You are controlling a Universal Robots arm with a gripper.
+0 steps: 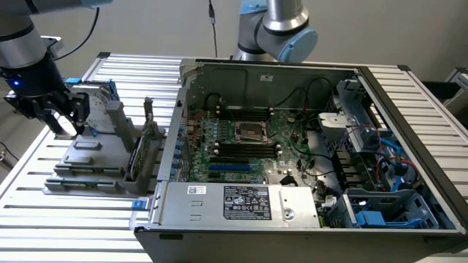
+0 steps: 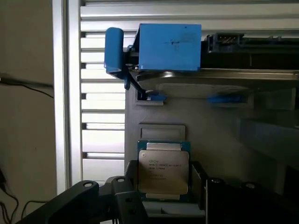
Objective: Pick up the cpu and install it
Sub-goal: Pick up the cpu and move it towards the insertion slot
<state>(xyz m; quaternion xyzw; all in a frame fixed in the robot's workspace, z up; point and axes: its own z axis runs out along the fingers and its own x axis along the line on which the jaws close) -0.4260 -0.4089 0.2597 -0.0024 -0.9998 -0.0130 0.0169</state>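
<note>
Jaws: my jaws [image 2: 167, 189] are open to the chip's width, one finger on each side of the chip; the pads hold it.
Cpu: the cpu [image 2: 163, 165] is held up off the grey holder [image 1: 87, 164], silvery top upward, directly between my fingers.
Progress: I judge the pick is done. The chip is already lifted, but the carrying and the installing are both left to do.
Beside the chip: the hard drive with blue bracket [image 2: 170, 46] sits on the grey holder just beyond the cpu, apart from it.
Surface: the holder rests on the slatted surface [image 1: 44, 219], at the exterior view's left of the computer case [image 1: 409, 109].
Socket: the socket [image 1: 249, 131] is in the middle of the motherboard inside the case, well apart from me.
In the way: the case wall [image 1: 179, 126] stands between holder and socket, and black cables [image 1: 314, 164] lie near the socket.
</note>
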